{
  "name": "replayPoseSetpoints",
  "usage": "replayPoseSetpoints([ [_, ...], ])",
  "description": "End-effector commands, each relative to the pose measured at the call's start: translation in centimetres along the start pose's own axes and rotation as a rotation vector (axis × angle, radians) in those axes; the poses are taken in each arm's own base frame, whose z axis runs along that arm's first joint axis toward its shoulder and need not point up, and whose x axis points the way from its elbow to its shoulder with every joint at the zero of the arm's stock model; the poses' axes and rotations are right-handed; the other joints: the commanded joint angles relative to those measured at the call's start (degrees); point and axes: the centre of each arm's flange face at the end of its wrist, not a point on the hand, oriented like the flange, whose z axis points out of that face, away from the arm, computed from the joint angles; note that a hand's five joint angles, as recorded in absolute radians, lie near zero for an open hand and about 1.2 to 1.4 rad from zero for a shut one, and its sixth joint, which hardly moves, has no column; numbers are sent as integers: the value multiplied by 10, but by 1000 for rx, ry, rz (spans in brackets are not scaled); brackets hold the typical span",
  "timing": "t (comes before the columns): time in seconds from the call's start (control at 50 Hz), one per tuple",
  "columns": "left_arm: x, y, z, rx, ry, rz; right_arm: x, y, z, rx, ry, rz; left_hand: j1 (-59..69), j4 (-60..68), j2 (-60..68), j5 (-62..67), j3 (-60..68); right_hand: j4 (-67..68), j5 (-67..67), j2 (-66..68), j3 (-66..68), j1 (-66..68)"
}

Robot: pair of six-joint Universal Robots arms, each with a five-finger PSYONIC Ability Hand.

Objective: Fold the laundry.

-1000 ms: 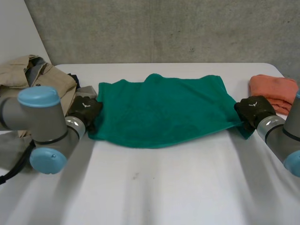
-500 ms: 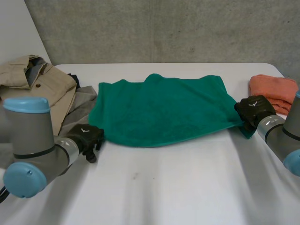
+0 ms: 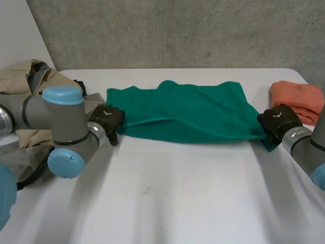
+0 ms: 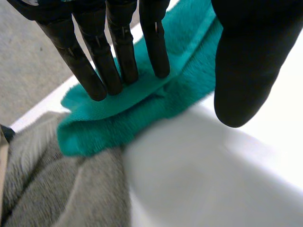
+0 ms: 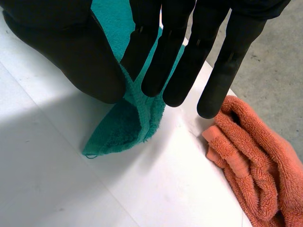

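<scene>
Holding the green terry towel (image 3: 188,112) by its near right corner only, the robot looks partway into a lengthwise fold. The towel lies spread across the far half of the white table (image 3: 177,203), its near edge drawn in a line between the hands.

The left hand (image 3: 106,119) sits at the towel's left end. Its fingers (image 4: 118,56) are straight and rest on the top layer of cloth, with the thumb off to the side over bare table, so nothing is clamped there. The right hand (image 3: 278,121) has the right corner nipped between thumb (image 5: 71,52) and fingers, and a short tail of towel hangs below the pinch onto the table.

The uneven hold is the main risk: if the right hand carries its corner across, the left end could slip from under those flat fingers and lag, giving a skewed fold. That left end touches a grey garment (image 4: 57,189), which could be dragged along. The loose tail at the right may tuck under and bunch. A folded orange towel (image 5: 255,156) lies just beside the right hand and could be knocked.

No basket or bin is involved: the towels, the grey garment and a beige jacket (image 3: 20,76) lie loose on the tabletop.
</scene>
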Motion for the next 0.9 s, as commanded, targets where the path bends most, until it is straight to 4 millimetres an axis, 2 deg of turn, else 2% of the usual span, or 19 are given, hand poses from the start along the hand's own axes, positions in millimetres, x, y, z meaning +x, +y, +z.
replayPoseSetpoints([
  [0.02, -1, -8, 17, 54, -20, 26, 0, 1, 1, -1, -2, -12, 26, 28, 25, 31, 22, 114, 131, 124, 117, 146],
  [0.36, -4, -10, 41, 172, -80, 101, -5, 4, 4, -9, -15, -34, 22, 25, 22, 28, 19, 114, 131, 124, 117, 146],
  [0.52, -4, -6, 51, 171, -58, 126, -3, 5, 5, -9, -10, -41, 39, 42, 39, 45, 36, 114, 131, 124, 117, 146],
  [0.56, -4, -3, 53, 161, -50, 131, -2, 5, 5, -9, -7, -38, 83, 85, 82, 88, 79, 114, 131, 124, 117, 146],
  [0.62, -7, 0, 56, 141, -51, 138, 0, 4, 7, -4, -1, -37, 465, 467, 465, 470, 461, 114, 131, 124, 117, 146],
  [0.64, -7, -1, 55, 136, -54, 139, 1, 4, 8, -4, 1, -35, 466, 469, 466, 472, 463, 114, 131, 124, 117, 146],
  [0.7, -17, -15, 39, 105, -97, 126, 9, 2, 14, 2, 24, -32, 466, 469, 466, 472, 463, 114, 131, 124, 117, 146],
  [0.72, -22, -25, 23, 85, -122, 114, 16, -1, 15, 0, 35, -31, 466, 469, 466, 472, 463, 114, 131, 124, 117, 146],
  [0.76, -27, -35, 3, 68, -140, 93, 22, -3, 13, -20, 38, -30, 466, 469, 466, 472, 463, 114, 131, 124, 117, 146],
  [0.78, -31, -41, -18, 46, -148, 64, 29, -7, 7, -47, 29, -27, 466, 469, 466, 472, 463, 114, 131, 124, 117, 146],
  [0.82, -35, -45, -41, 29, -149, 29, 38, -13, -1, -80, 13, -18, 466, 469, 466, 472, 463, 114, 131, 124, 117, 146],
  [0.84, -38, -48, -65, 13, -145, -1, 48, -21, -13, -110, -7, -11, 466, 469, 466, 472, 463, 114, 131, 124, 117, 146],
  [0.9, -44, -43, -95, -23, -141, -46, 63, -31, -32, -144, -44, -4, 466, 469, 466, 472, 463, 114, 131, 124, 117, 146],
])
